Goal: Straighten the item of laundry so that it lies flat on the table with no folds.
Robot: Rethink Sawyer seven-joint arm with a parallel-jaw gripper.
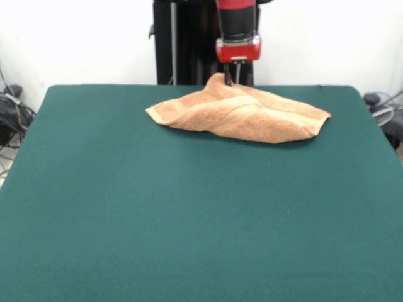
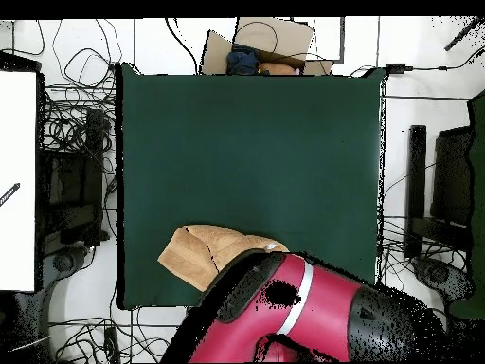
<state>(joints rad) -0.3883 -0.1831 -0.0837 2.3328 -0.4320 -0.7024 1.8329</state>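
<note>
Towel (image 1: 242,113) crumpled at table (image 1: 189,220) far edge; claw (image 1: 232,80) pinches its raised rear peak.

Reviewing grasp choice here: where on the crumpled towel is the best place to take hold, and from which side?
The towel lies folded over itself near the table's far edge, its raised peak right at the gripper. That peak looks best: it stands clear of the felt, so coming straight down from above probably suits. Whether the gripper has closed on it is unclear.
</note>
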